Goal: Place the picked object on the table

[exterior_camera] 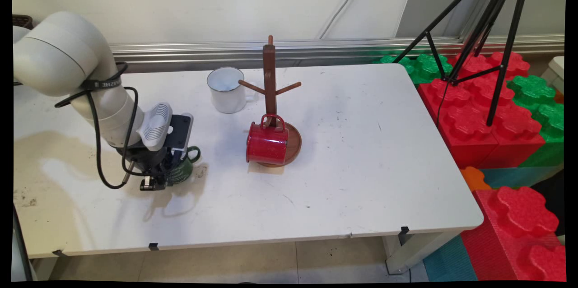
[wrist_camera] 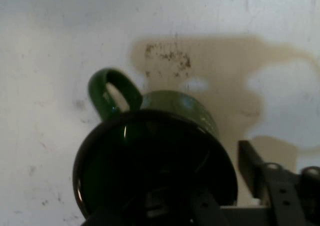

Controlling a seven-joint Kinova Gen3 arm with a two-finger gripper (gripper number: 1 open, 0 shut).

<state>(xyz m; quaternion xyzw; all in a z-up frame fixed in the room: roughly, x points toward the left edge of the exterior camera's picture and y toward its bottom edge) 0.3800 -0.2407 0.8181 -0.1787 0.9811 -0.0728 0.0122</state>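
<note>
A dark green enamel mug (exterior_camera: 183,169) stands upright on the white table (exterior_camera: 343,179) at the left. My gripper (exterior_camera: 159,179) is lowered onto its rim, on the side away from the handle. In the hand view I look down into the green mug (wrist_camera: 177,103), whose handle points up and to the left. One finger (wrist_camera: 252,168) stands just outside the mug's wall on the right, with a thin strip of table showing between them. The other finger reaches into the dark inside. The jaws are open astride the rim.
A brown wooden mug tree (exterior_camera: 270,80) stands mid-table, with a red mug (exterior_camera: 267,143) hanging by its handle from a low peg. A white mug (exterior_camera: 226,89) stands behind and to the left. A black tripod (exterior_camera: 492,39) and red and green foam blocks (exterior_camera: 492,112) are off the right edge.
</note>
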